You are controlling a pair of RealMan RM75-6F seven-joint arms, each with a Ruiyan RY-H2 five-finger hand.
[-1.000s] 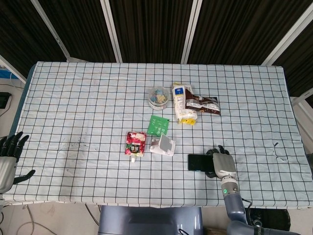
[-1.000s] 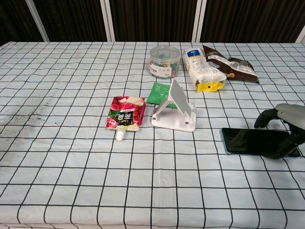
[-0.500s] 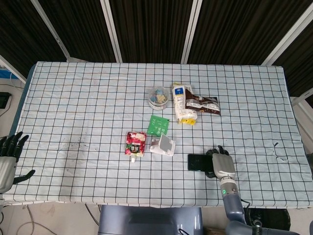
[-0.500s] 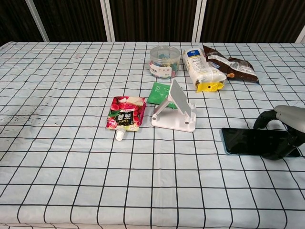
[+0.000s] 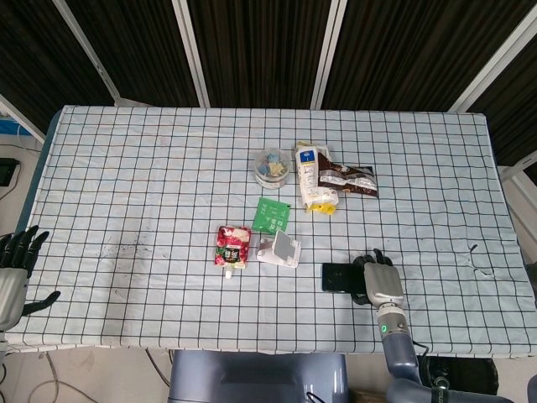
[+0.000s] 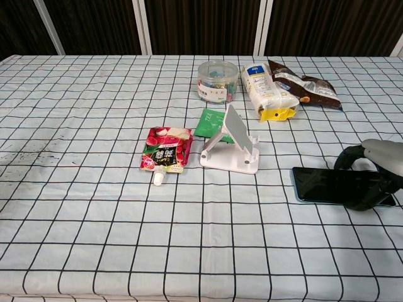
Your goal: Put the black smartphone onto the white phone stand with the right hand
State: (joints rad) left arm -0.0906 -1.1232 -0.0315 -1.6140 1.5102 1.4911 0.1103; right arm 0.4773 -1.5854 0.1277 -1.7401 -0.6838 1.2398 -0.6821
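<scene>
The flat black rectangular smartphone [image 6: 334, 185] lay on the checked-cloth table [image 5: 151, 193], right of the white plastic phone stand [image 6: 230, 146] and apart from it. The right hand [image 6: 373, 173] was at its right end — dark fingers [image 6: 348, 156] curled over the far edge and over the near one, gripping it. The left hand [image 5: 13, 273] hung off the table's left edge, fingers spread — holding nothing.

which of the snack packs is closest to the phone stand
The red pouch with the white spout, lying just left of the white phone stand. The yellow-ended bag and dark bag lie farther back.
</scene>
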